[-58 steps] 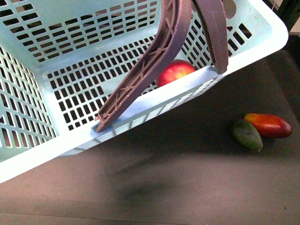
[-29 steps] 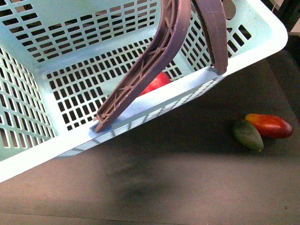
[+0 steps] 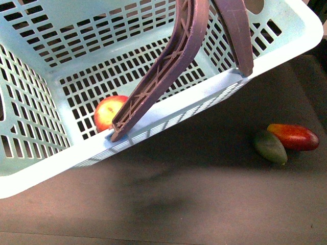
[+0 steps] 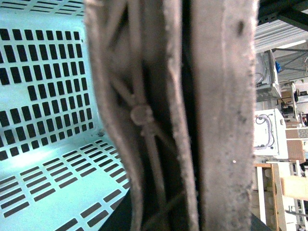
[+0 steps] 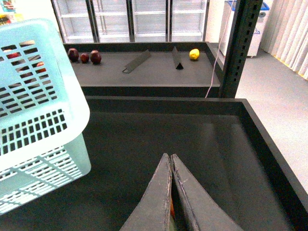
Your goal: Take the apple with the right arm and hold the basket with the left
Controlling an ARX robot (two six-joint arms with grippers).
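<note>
The mint-green basket (image 3: 46, 173) hangs tilted over the black table, lifted by its two brown handles (image 3: 168, 66). The red apple (image 3: 107, 113) with a pale patch lies inside it, against the near wall and partly behind one handle. In the left wrist view both handles (image 4: 221, 120) fill the picture close up, pressed together, with the basket's slotted wall (image 4: 43, 96) behind; my left gripper's own fingers are hidden. My right gripper (image 5: 171, 156) is shut, with nothing held, over the bare table to the right of the basket (image 5: 38, 96). Neither gripper shows in the front view.
A dark green mango (image 3: 270, 147) and a red-orange mango (image 3: 299, 137) lie touching on the table, right of the basket. The table has a raised rim (image 5: 260, 125). Beyond it stand a black slotted post (image 5: 243, 48) and a shelf with dark red fruits (image 5: 84, 57).
The apple has rolled across the basket floor from the right side, behind the handle, to the left near corner. The basket's right end has risen slightly.
</note>
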